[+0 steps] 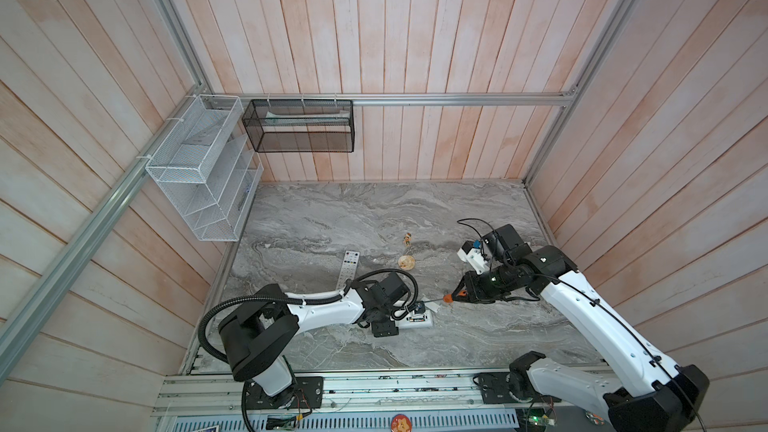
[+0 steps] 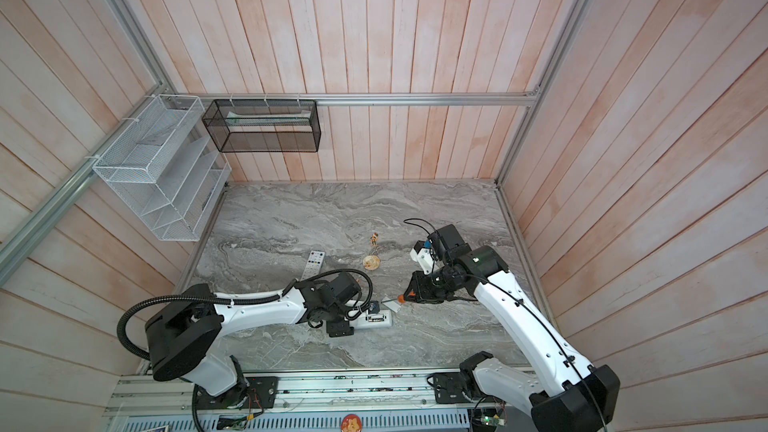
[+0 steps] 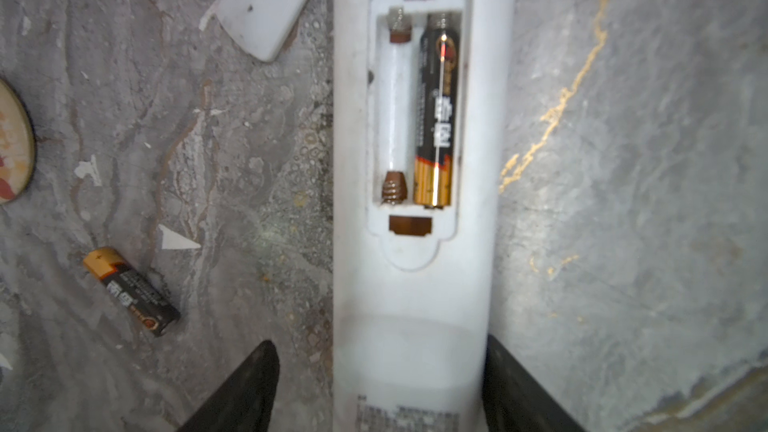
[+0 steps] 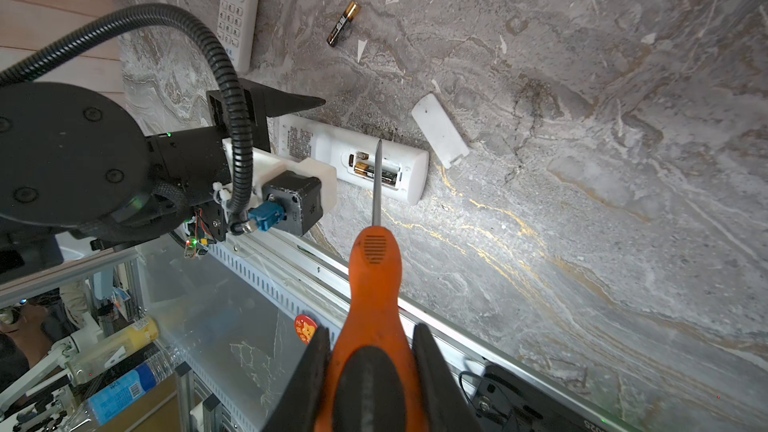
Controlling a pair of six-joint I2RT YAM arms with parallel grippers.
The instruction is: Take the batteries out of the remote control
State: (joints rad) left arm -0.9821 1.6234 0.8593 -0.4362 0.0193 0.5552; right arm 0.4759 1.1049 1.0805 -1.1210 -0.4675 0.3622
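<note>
Right gripper (image 4: 372, 332) grips the screwdriver (image 4: 376, 268), left gripper (image 3: 380, 344) spread around the remote (image 3: 415, 305); the 1 seated battery (image 3: 436, 110) looks light, slick, rigid, so lever its gold end.

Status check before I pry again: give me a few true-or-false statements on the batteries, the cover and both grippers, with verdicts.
1. Both slots of the remote are empty. False: a seated battery fills one slot; only the slot beside it is empty.
2. A loose battery lies on the table. True.
3. The cover plate is clipped onto the remote. False: it lies on the table beside the remote.
4. The right gripper is shut on the screwdriver. True.
5. The left gripper holds the loose battery. False: it is open, its fingers astride the remote's end.
</note>
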